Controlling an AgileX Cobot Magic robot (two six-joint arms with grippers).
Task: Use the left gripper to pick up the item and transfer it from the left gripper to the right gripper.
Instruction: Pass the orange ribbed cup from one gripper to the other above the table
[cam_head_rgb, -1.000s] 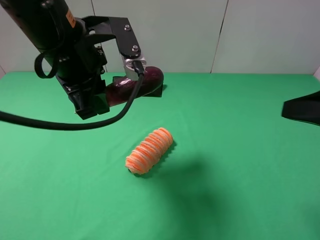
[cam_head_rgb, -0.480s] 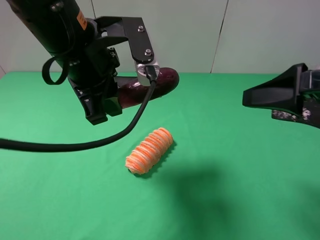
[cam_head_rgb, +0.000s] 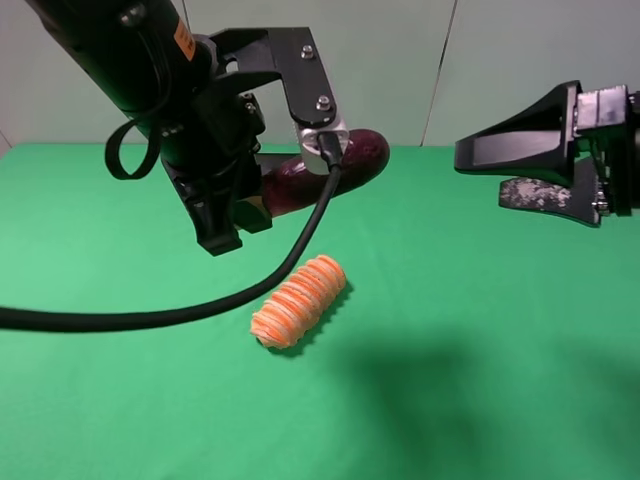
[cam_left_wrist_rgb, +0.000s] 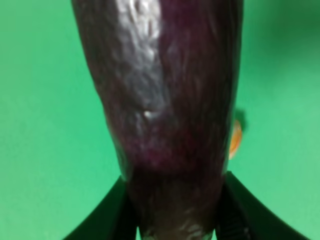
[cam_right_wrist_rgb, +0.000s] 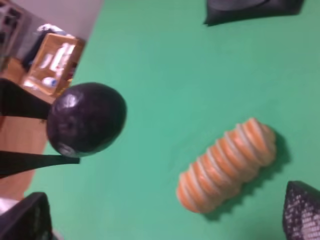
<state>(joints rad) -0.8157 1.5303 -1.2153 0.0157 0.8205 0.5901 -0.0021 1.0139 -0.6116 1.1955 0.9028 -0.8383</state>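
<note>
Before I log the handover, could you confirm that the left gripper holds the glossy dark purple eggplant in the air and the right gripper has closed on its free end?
Not quite: the right gripper is open and apart from the glossy dark purple eggplant, as the exterior high view shows. The left gripper does hold it in the air.

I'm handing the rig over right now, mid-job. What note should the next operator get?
Left gripper: shut on the eggplant, held above the green table.
Right gripper: open, empty, facing the eggplant's free end, not touching it.
Orange roll lies on the table below.
Done: pickup. Left: close the gap, right gripper grips, left gripper releases.
</note>
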